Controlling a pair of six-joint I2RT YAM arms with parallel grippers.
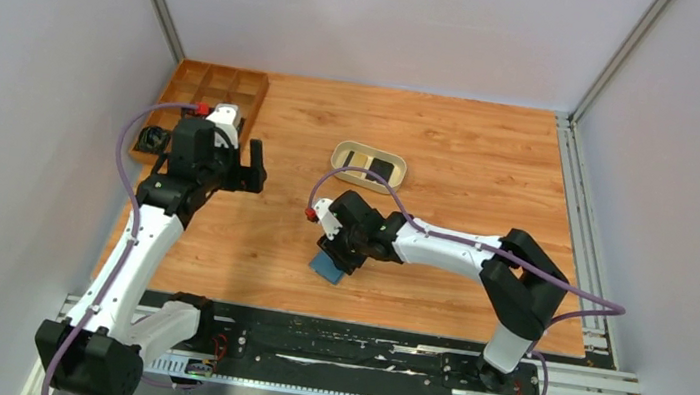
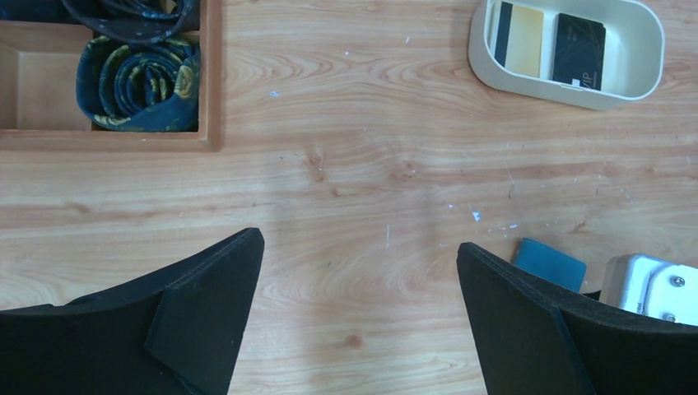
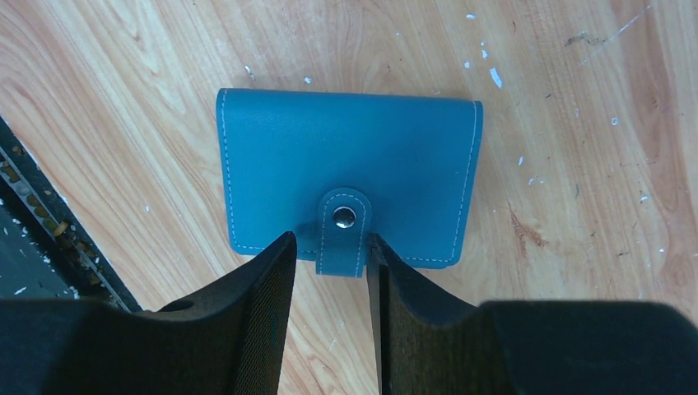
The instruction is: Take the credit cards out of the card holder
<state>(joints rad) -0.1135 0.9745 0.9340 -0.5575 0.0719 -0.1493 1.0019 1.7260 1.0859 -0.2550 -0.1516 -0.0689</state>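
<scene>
The small teal-blue folding card holder [image 3: 346, 156] is lying flat and folded shut on the wooden tabletop [image 2: 354, 148], near its front edge. Its snap tab [image 3: 344, 234] is fastened over the flap and pointing toward the right gripper [image 3: 328, 247]. That gripper is hanging low over it with its fingers partly apart, straddling the tab: one finger is touching the tab's edge and the other is standing just clear, so nothing is being gripped yet. The placing suggests the tab is being lined up for a pinch, since the snap has to come undone before any card inside can be reached. Whether any is inside cannot be told while the holder is shut. Well apart, toward the back, the beige oval dish [image 2: 476, 41] is holding two thin credit cards side by side, a tan-gold one [image 2: 527, 37] and a black one [image 2: 579, 49], apparently as their collecting place. The black card is bearing pale lettering that looks like "VIP"; the rest is too small to read, and no brand is showing on the holder. The left gripper [image 2: 358, 240] is hovering with fingers spread wide and empty over bare tabletop, near the brown wooden compartment tray [image 2: 210, 82] holding a rolled dark patterned necktie [image 2: 140, 82].
</scene>
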